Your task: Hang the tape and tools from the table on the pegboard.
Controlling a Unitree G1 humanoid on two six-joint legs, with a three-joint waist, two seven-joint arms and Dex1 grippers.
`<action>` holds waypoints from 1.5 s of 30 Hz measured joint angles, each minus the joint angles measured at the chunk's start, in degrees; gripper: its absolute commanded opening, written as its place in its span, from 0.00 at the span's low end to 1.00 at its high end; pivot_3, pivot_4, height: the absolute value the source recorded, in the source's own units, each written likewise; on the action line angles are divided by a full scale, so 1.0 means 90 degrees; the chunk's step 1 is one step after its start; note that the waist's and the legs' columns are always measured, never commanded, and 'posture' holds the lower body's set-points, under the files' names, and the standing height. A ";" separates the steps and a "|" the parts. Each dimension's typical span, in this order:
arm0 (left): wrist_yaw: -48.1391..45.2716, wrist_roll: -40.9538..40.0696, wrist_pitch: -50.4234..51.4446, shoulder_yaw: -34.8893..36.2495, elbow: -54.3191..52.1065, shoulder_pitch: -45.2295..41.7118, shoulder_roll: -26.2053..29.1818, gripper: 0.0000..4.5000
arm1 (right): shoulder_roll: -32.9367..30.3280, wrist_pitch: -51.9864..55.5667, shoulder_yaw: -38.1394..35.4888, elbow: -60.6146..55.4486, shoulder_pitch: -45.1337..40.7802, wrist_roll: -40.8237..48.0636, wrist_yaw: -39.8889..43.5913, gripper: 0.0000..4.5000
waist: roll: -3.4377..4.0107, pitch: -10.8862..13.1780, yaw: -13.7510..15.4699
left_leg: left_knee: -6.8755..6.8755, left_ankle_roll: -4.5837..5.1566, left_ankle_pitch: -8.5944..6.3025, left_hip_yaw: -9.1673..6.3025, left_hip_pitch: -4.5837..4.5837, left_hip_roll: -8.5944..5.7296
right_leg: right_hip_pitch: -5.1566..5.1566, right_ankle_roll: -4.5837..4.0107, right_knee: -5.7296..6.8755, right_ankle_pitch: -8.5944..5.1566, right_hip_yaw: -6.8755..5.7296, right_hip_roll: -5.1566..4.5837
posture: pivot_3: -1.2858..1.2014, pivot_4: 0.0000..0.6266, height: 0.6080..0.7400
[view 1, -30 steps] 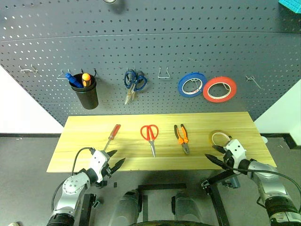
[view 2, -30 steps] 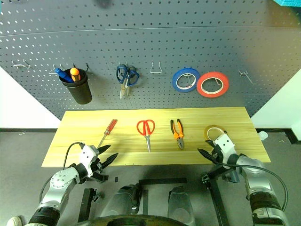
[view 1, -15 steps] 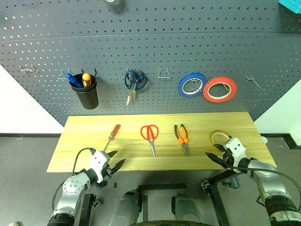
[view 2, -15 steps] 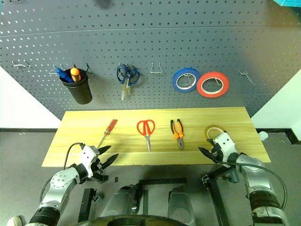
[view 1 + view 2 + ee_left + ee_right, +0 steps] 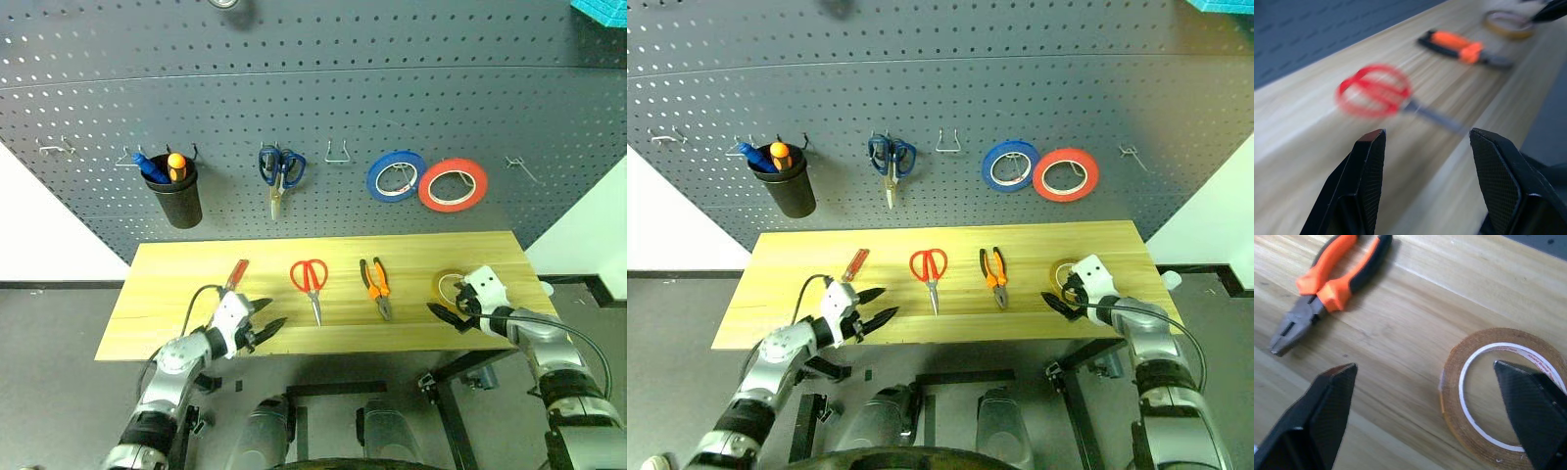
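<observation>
On the light wood worktop (image 5: 176, 313), four items lie in a row: a red-handled screwdriver (image 5: 236, 275) at the robot's left, red-looped scissors (image 5: 311, 283), orange-and-black pliers (image 5: 375, 285) and, at the right end, the yellow tape (image 5: 447, 286) lying flat. The right hand (image 5: 448, 313) hovers over the tape with its fingers spread wide, one finger (image 5: 1530, 409) above the ring's hollow centre, gripping nothing. The left hand (image 5: 262, 322) is poised near the worktop's front edge, just beside the screwdriver, its fingers (image 5: 1367, 176) parted and empty, pointing toward the scissors. Behind, the dark grey pegboard (image 5: 313, 108) carries a black cup (image 5: 179, 198), blue-looped scissors (image 5: 278, 173), and blue (image 5: 397, 176) and red-orange tape rings (image 5: 454, 184).
</observation>
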 measured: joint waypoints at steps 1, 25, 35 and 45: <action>-0.0100 0.0064 0.0066 -0.0128 0.0024 -0.0161 -0.0028 0.63 | 0.0003 0.0053 0.0082 0.0229 -0.0163 -0.0096 -0.0057 1.00 | 0.0001 0.0000 -0.0020 | -0.0001 0.0001 0.0000 0.0001 0.0000 0.0001 | -0.0001 0.0003 0.0000 0.0002 0.0001 0.0003 | 0.47 0.13 0.88; -0.0810 0.0218 0.0904 -0.0761 -0.0414 -0.0339 -0.0142 0.63 | 0.0478 0.0452 0.0694 0.2968 -0.2001 -0.1173 -0.0293 1.00 | 0.0003 0.0001 -0.0190 | -0.0004 -0.0001 0.0004 -0.0014 0.0015 0.0010 | 0.0005 0.0005 0.0013 0.0006 0.0004 0.0018 | 0.48 0.19 0.88; -0.0596 0.0143 0.1252 -0.0697 -0.1124 0.0153 0.0005 0.63 | 0.0509 0.0641 0.0666 0.2992 -0.2077 -0.1249 -0.0259 0.40 | 0.0003 0.0004 -0.0156 | -0.0005 -0.0001 0.0003 -0.0023 0.0017 0.0011 | 0.0008 -0.0010 0.0012 -0.0001 0.0004 0.0018 | 0.49 0.20 0.88; -0.0466 0.0025 0.1278 -0.0545 -0.1218 0.0154 0.0132 0.63 | 0.0550 0.0619 0.0531 0.2969 -0.2032 -0.1194 -0.0304 0.11 | 0.0004 0.0002 -0.0162 | -0.0005 -0.0002 0.0002 -0.0022 0.0028 0.0010 | 0.0017 -0.0018 0.0010 -0.0006 0.0005 0.0018 | 0.48 0.16 0.88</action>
